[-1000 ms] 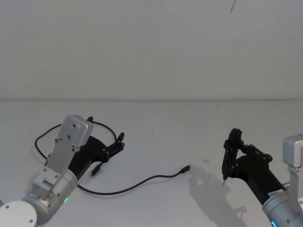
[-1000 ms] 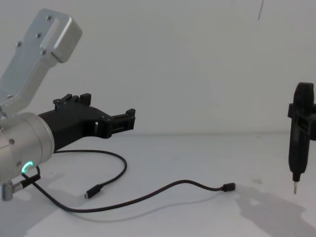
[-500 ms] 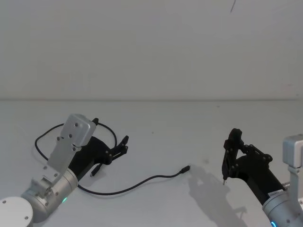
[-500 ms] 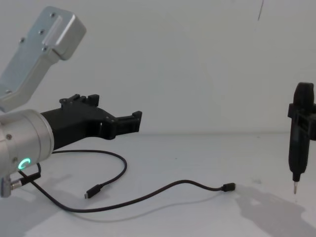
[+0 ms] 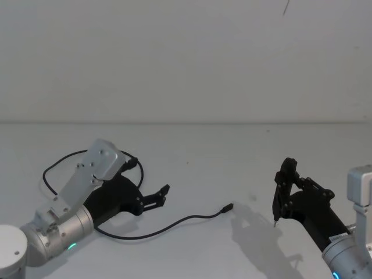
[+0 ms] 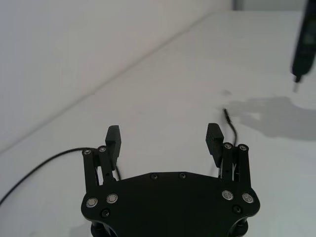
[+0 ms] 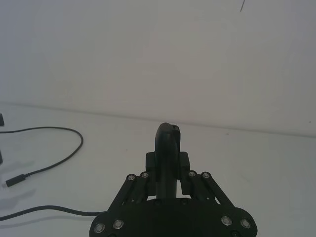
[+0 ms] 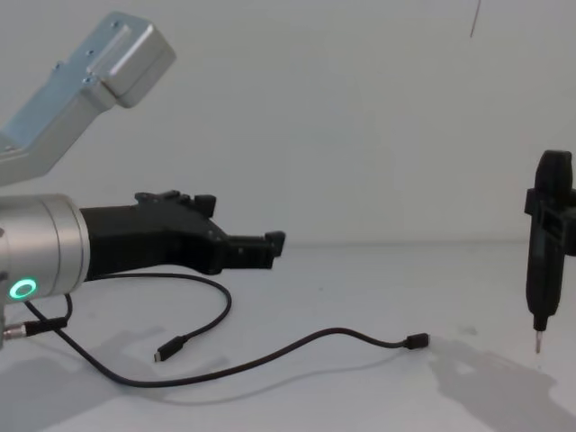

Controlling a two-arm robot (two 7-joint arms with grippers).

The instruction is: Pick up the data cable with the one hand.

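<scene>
- Head view: a bare white desk (image 5: 192, 145) meets a plain white wall (image 5: 186, 58); the long thin black data cable (image 5: 192, 217) lies loose across the frame's lower left.
- Left wrist view: the matte-black left gripper (image 6: 163, 136) hovers, jaws wide, with a cable plug beyond.
- Right wrist view: the right gripper (image 7: 168, 170) clamps a slim black pen-shaped tool (image 7: 168, 143).

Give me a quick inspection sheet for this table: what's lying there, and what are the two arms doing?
Surface: white table, flat.
Job's things: cable lies loose on the table, not gripped.
Clutter: nothing seen.
Grippers: left gripper open, above the cable, not touching it; right gripper shut on a pen-shaped tool, tip down, off the table.
Cables: short lead at the left wrist.
Surroundings: plain white wall.
</scene>
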